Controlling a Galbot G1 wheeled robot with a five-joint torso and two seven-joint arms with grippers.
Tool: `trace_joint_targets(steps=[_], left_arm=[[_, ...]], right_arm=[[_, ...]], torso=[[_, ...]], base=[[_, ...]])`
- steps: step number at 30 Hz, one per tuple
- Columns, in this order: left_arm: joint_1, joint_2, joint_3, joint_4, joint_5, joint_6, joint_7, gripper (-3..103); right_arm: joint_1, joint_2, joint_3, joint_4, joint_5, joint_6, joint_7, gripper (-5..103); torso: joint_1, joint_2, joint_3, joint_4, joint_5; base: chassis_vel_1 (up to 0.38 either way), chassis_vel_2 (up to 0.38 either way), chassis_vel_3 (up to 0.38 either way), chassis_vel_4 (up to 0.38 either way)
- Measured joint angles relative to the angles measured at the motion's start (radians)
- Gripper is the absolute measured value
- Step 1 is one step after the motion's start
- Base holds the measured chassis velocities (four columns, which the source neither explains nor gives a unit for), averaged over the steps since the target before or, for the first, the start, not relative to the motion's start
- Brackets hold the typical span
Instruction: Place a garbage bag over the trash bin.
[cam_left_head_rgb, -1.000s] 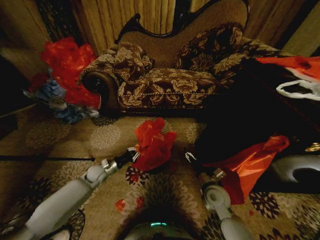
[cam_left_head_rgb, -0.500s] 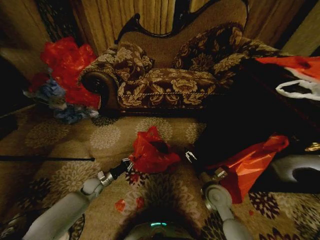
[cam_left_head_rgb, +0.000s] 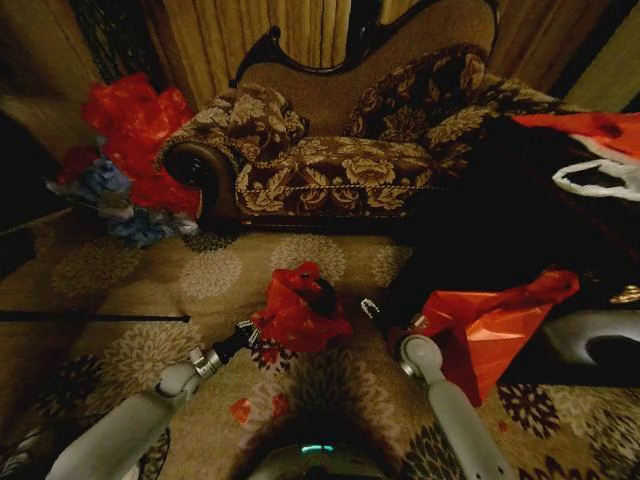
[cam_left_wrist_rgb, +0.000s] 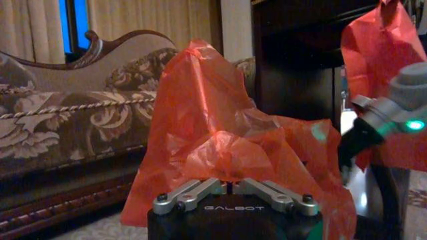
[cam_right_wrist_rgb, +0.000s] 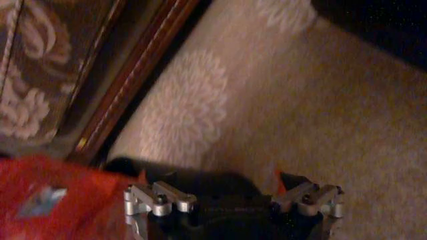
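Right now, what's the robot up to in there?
It's bagging a bin on the carpet in front of the sofa. The left gripper is shut on the garbage bag, which is draped over the trash bin. The right gripper is open, low beside the bin, holding nothing.

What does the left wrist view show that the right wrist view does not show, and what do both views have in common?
Left wrist view: the left gripper, jaws shut on the garbage bag, which stands up in a peak, and the right arm in front of the larger red-orange bag.

Right wrist view: the right gripper, jaws open, above the patterned carpet, beside the trash bin.

Both: the garbage bag and the sofa.
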Motion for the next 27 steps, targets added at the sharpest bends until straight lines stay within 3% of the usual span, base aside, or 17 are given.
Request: trace_joint_targets(steps=[7,17,27], left_arm=[[-0.011,-0.001,0.004,0.018,-0.009,0.002,-0.003,0],[0.003,-0.004,-0.003,0.023,-0.01,0.002,-0.003,0],[0.007,-0.008,-0.008,0.026,-0.008,0.0,-0.003,0]], right_arm=[[-0.074,-0.018,-0.001,0.049,0.079,-0.051,-0.125,100],[-0.002,0.035,-0.039,-0.048,0.104,-0.053,-0.179,100],[-0.011,0.032,-0.064,-0.041,0.086,-0.064,-0.234,103]], torso=[[0.0,0.0,0.0,-0.0004,0.0],[0.0,0.0,0.0,0.0,0.0001],[0.0,0.0,0.0,-0.0002,0.0001]], base=[[0.0,0.0,0.0,0.0],[0.0,0.0,0.0,0.0],[0.0,0.0,0.0,0.0]])
